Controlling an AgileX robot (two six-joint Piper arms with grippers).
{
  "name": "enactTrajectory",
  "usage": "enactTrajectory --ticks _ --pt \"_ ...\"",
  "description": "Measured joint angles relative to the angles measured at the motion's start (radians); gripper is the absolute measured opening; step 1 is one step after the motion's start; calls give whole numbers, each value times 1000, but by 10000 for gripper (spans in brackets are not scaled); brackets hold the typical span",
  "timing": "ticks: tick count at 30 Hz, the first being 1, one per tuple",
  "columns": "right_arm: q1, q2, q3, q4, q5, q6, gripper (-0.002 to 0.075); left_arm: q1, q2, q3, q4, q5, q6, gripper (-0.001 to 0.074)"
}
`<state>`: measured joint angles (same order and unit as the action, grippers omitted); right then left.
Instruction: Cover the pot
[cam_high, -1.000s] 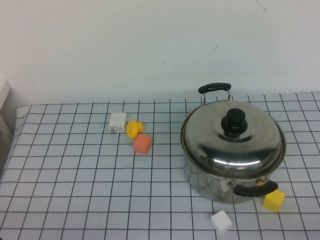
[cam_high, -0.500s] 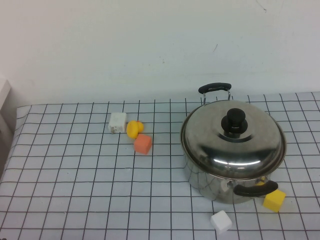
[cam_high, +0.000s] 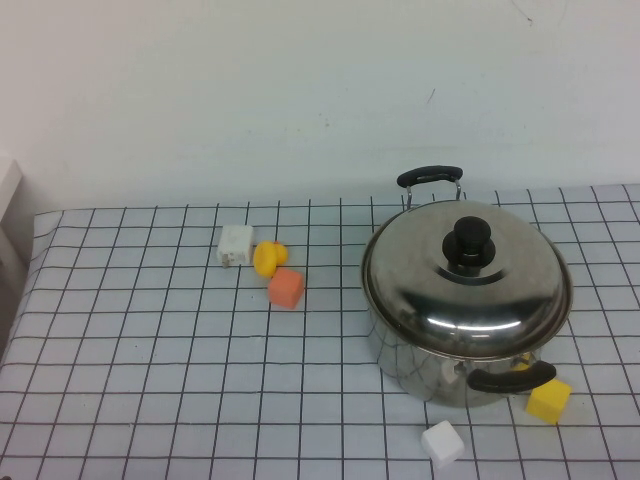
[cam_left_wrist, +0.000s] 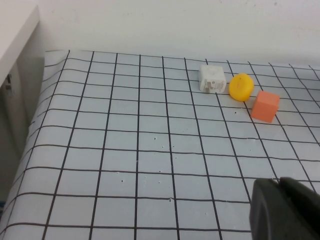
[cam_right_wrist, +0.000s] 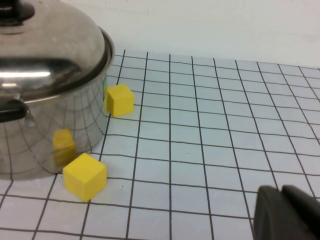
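counting 1 pot (cam_high: 420, 365), 1 lid (cam_high: 465, 280)

A staged test bench in a lab is suggested rather than a real kitchen. The table (cam_high: 150, 400) is covered by a pale cloth printed with a black grid and is set against a bare white wall (cam_high: 250, 90), with no stove or kitchen fittings seen around the pot (cam_high: 450, 370). Small coloured foam-like blocks, such as an orange block (cam_high: 286, 288) and a yellow block (cam_high: 548, 399), are scattered on the grid like practice props.
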<state>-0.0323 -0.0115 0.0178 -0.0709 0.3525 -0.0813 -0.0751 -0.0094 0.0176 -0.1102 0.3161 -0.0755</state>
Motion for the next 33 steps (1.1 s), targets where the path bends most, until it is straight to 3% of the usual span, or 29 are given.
enactTrajectory --ticks 33 --pt "0 0 0 0 0 0 11 19 -2 0 -3 2 3 -1"
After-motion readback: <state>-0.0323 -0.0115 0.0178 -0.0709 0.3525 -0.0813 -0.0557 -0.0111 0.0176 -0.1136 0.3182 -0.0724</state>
